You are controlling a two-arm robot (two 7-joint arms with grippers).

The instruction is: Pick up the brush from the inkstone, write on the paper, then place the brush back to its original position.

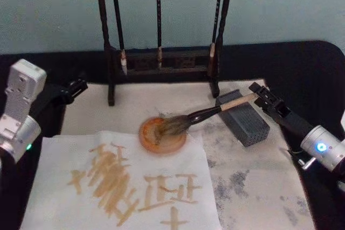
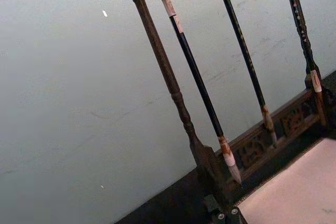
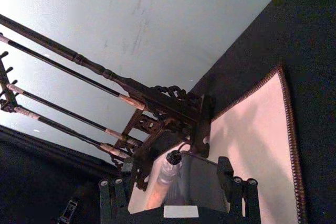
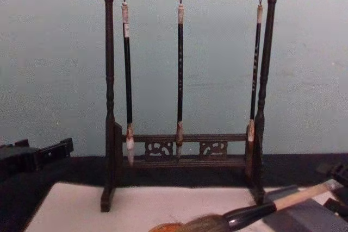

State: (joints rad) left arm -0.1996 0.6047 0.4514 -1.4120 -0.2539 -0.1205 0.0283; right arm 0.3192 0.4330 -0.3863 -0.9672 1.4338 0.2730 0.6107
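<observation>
Loosely, tan strokes across the paper

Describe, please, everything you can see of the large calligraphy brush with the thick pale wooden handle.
The large brush has a thick pale tan wooden handle, a glossy black ferrule and bushy grey-brown bristles; its white end cap carries a black loop. It lies tilted, bristles resting on the round orange-brown dish, handle propped across the grey rectangular block. The cap end sits between the open fingers of the right gripper, apparently unclamped.
</observation>
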